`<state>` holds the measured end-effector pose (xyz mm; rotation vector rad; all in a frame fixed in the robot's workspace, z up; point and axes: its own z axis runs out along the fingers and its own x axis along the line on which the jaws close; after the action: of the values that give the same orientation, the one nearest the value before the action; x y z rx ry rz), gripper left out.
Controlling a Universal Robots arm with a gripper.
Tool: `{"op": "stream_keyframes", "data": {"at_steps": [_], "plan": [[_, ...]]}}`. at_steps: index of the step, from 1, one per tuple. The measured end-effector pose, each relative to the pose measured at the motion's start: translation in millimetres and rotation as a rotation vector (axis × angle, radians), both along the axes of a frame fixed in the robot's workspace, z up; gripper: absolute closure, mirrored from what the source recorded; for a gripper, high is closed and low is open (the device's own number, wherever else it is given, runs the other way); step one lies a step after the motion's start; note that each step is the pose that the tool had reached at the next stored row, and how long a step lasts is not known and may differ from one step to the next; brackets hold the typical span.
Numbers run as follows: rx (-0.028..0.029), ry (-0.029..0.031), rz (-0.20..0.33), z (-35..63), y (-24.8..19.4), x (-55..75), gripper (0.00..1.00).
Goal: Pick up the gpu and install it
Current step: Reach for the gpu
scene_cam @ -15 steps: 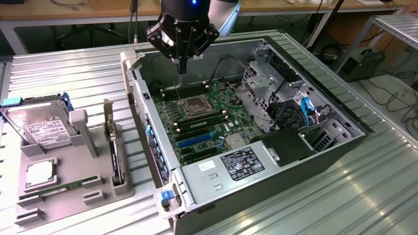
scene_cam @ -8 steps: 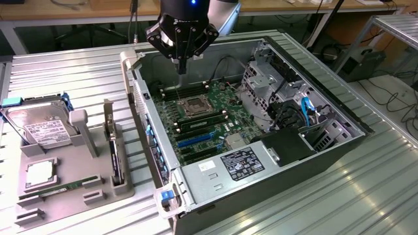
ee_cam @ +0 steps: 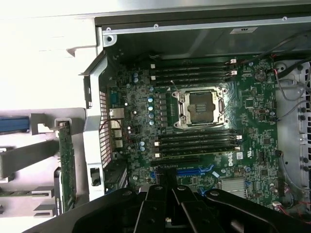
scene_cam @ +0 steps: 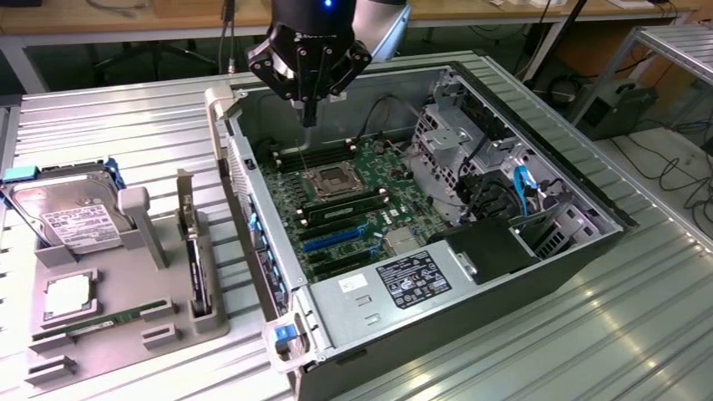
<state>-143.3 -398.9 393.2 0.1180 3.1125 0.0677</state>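
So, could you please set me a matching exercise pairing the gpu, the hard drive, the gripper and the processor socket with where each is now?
Things: 1 gpu; 2 hard drive; 3 gripper; 4 processor socket.
Places: A above the open computer case; B on the motherboard inside the case; C on edge in the grey holder, in the slot nearest the case; D in the grey holder, at the exterior view's far left.
Pairs: 1-C; 2-D; 3-A; 4-B.
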Motion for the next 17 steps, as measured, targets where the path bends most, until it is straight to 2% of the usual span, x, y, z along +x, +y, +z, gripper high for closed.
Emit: {"op": "stream_keyframes", "data": {"at_steps": [17], "plan": [[0.0, 0.0001, 0.0, 0.0, 0.0, -4.1, 0.89]]}}
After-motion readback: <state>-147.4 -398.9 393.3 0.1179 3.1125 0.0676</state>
